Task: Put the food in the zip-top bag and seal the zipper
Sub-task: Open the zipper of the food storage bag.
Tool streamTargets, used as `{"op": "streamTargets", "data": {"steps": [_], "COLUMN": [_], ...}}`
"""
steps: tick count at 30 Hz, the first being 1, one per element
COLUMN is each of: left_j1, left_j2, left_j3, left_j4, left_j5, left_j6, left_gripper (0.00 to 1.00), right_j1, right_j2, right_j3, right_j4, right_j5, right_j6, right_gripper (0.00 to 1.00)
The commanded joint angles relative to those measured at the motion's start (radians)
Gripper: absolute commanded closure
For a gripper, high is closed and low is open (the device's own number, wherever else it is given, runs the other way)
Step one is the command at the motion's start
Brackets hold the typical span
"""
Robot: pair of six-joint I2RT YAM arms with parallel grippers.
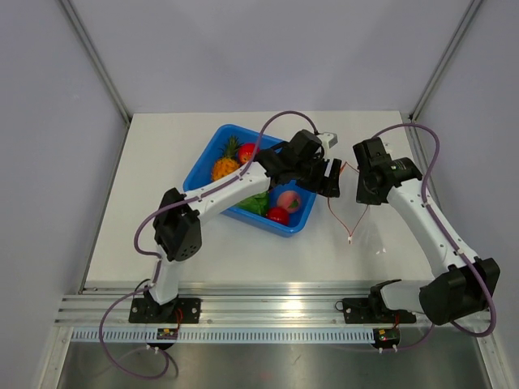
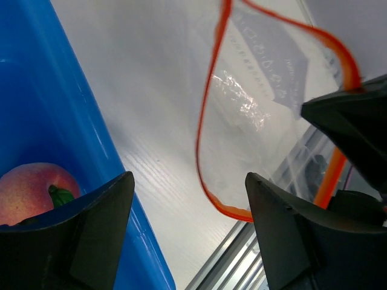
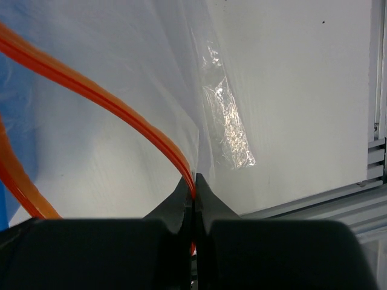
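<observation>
Pinching the zipper [image 3: 121,116] is the right gripper [image 3: 194,181]; left gripper [image 2: 188,178] gapes.

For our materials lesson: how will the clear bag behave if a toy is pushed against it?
Probably floppy: the zip-top bag hangs crinkled from the shut right gripper, zipper bowed. Likely light, so it may swing away, held at one point.

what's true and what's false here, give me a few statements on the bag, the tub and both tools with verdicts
1. The right tool is shut on the zip-top bag at its zipper. True.
2. The left tool holds the peach. False: it is open and empty; the peach lies in the blue tub.
3. The zipper is sealed. False: the mouth gapes in a loop.
4. The pineapple is in the blue tub. True.
</observation>
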Motion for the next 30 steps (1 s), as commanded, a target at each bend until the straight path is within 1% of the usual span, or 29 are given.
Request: {"op": "streamTargets", "data": {"steps": [1, 6, 11, 14, 15, 16, 18, 23, 24, 26, 27, 28, 30], "left_j1": [0.003, 0.002, -0.010, -0.013, -0.013, -0.015, -0.013, -0.018, -0.018, -0.018, -0.018, -0.018, -0.015], "left_j2": [-0.107, -0.092, -0.061, -0.053, -0.049, -0.046, -0.029, 0.026, 0.037, 0.065, 0.074, 0.081, 0.083], "left_j3": [-0.031, -0.053, -0.043, -0.043, -0.042, -0.040, -0.030, 0.029, 0.033, 0.064, 0.081, 0.094, 0.116], "left_j4": [0.053, 0.048, 0.041, 0.051, 0.056, 0.059, 0.062, 0.051, 0.050, 0.036, 0.004, -0.011, -0.033], "left_j5": [0.025, 0.025, 0.013, 0.002, 0.000, 0.000, 0.000, 0.011, 0.010, 0.002, -0.006, -0.021, -0.027], "left_j6": [-0.037, -0.052, -0.061, -0.069, -0.077, -0.078, -0.090, -0.103, -0.104, -0.104, -0.103, -0.100, -0.089], "left_gripper": [0.23, 0.25, 0.27, 0.31, 0.37, 0.39, 0.41, 0.43, 0.44, 0.50, 0.56, 0.70, 0.91], "right_j1": [-0.007, -0.009, -0.010, -0.010, -0.010, -0.012, -0.010, -0.010, -0.010, -0.010, -0.010, -0.010, -0.010], "right_j2": [0.017, 0.031, 0.024, 0.020, 0.020, 0.020, 0.020, 0.014, 0.013, 0.004, -0.003, -0.013, -0.024], "right_j3": [0.036, 0.056, 0.071, 0.076, 0.077, 0.082, 0.084, 0.085, 0.084, 0.084, 0.088, 0.090, 0.097], "right_j4": [0.033, 0.039, 0.040, 0.050, 0.051, 0.053, 0.051, 0.053, 0.053, 0.053, 0.047, 0.042, 0.031], "right_j5": [-0.001, -0.024, -0.038, -0.061, -0.065, -0.072, -0.073, -0.084, -0.087, -0.096, -0.102, -0.107, -0.104], "right_j6": [0.013, 0.012, 0.013, 0.016, 0.019, 0.018, 0.019, 0.022, 0.024, 0.024, 0.024, 0.025, 0.024], "right_gripper": [1.00, 1.00, 1.00, 1.00, 1.00, 1.00, 1.00, 1.00, 1.00, 1.00, 1.00, 1.00, 1.00]}}
